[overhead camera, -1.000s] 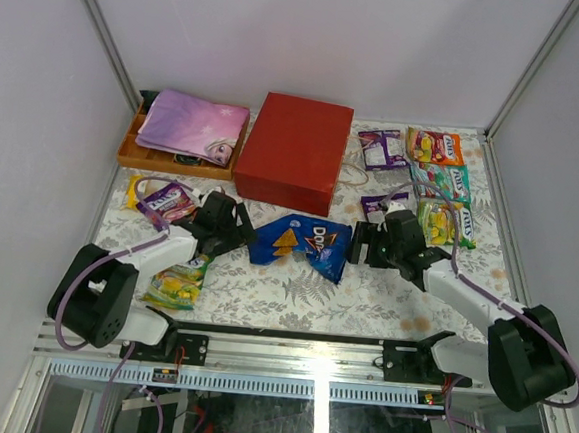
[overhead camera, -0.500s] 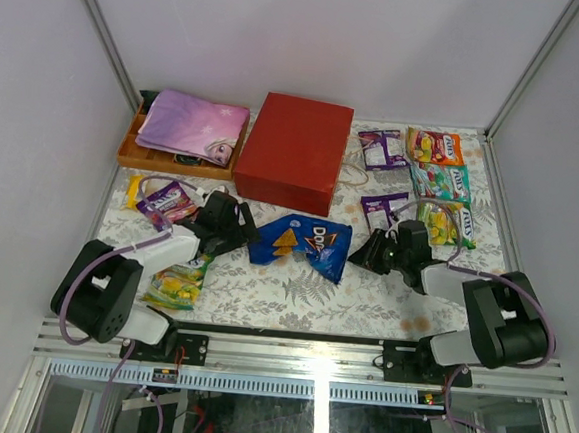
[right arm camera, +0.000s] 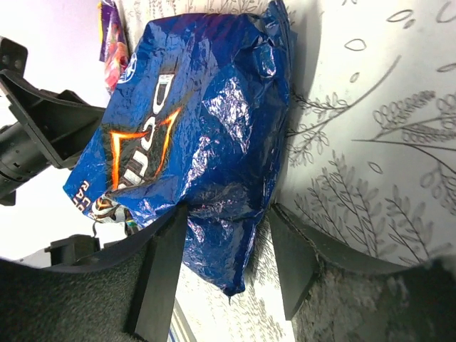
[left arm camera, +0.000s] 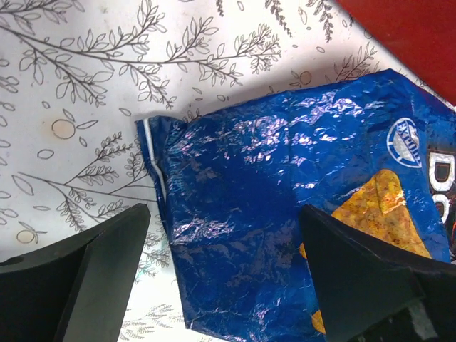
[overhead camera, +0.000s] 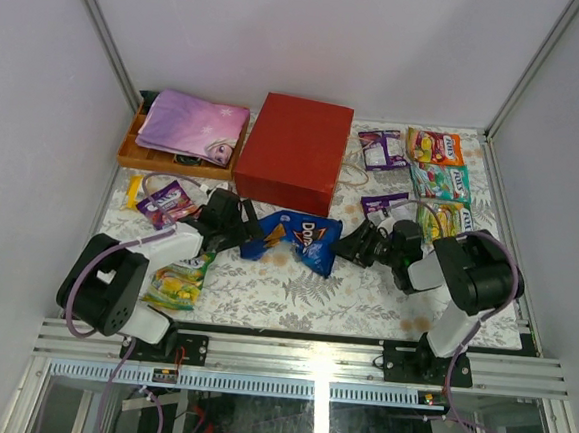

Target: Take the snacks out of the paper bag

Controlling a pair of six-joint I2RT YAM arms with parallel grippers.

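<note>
The paper bag (overhead camera: 292,153) is lying at the rear centre of your table (overhead camera: 364,293), with the Doritos bag (overhead camera: 290,239) lying just before it. The tray (overhead camera: 129,150) is sitting left of the paper bag and holding the cloth (overhead camera: 191,124), while several packets (overhead camera: 438,178) are lying to the bag's right.

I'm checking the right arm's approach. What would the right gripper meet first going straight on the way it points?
The blue Doritos bag: its crumpled end lies between the fingers of the right gripper. Beyond it stands the left gripper, though depth there is unclear.
</note>
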